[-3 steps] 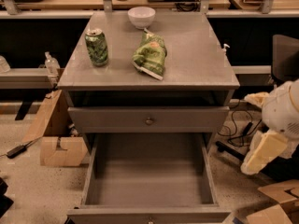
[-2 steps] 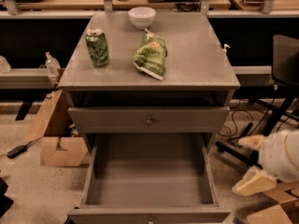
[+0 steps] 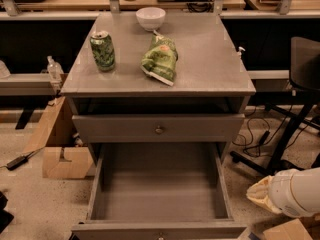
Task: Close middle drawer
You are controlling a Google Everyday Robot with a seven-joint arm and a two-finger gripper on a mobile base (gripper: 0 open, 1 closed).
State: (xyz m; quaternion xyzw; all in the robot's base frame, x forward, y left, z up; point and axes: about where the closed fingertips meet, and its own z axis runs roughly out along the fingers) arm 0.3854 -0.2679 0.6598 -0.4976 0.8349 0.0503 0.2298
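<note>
The middle drawer [image 3: 159, 186] of the grey cabinet is pulled far out towards me. It is a deep, empty box. Its low front panel [image 3: 125, 231] runs along the bottom edge of the view, with a tiny knob [image 3: 160, 235] at its centre. Above it is a taller drawer front [image 3: 120, 129] with a larger knob [image 3: 159, 130], pushed in. My gripper [image 3: 260, 195] is low at the right, a cream tip on a white arm segment [image 3: 297, 192]. It is beside the open drawer's right front corner and apart from it.
On the cabinet top [image 3: 210, 69] stand a green can [image 3: 102, 50], a green snack bag [image 3: 160, 59] and a white bowl [image 3: 150, 18]. Cardboard boxes [image 3: 62, 154] lie on the floor at left. A chair base [image 3: 285, 139] and cables are at right.
My arm has moved down on the right side, from level with the upper drawer front to the lower right corner beside the open drawer. The drawer has not moved.
</note>
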